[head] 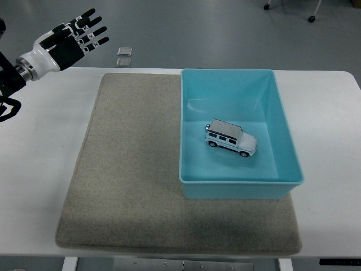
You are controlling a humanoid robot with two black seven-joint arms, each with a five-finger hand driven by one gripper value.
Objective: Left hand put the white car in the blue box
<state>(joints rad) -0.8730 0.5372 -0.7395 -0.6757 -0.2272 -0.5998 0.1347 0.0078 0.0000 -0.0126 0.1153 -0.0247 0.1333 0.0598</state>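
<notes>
- White table (34, 169) fills most of the head view; its near edge runs along the bottom, with a strip of metal frame showing below it.
- Grey felt mat (130, 169) lies flat on the table, spanning from close to the near edge almost to the far edge; its near corners are rounded.
- Blue box (285, 135), a rectangular open-topped bin in light turquoise plastic, sits on the right half of the mat. Its near wall stands well back from the mat's near edge; its far wall reaches about level with the mat's far edge.
- White car (230, 138), a boxy toy off-roader with a grey roof and dark windows, rests on its wheels on the box floor, roughly central, angled with one end toward the near right. It touches none of the walls.
- Table surface right of the box is bare white.
- Left hand (67, 40) is at the far left, raised near the table's far left corner, well apart from the box and the car. Fingers (90, 25) are spread and straight, pointing up and to the right, holding nothing. White wrist shell, then black arm (8, 84) running off the left edge.
- Two small square grey plates (124, 56) lie on the floor just beyond the table's far edge.
- Grey floor behind; caster wheels (310, 18) show at the top right corner.
</notes>
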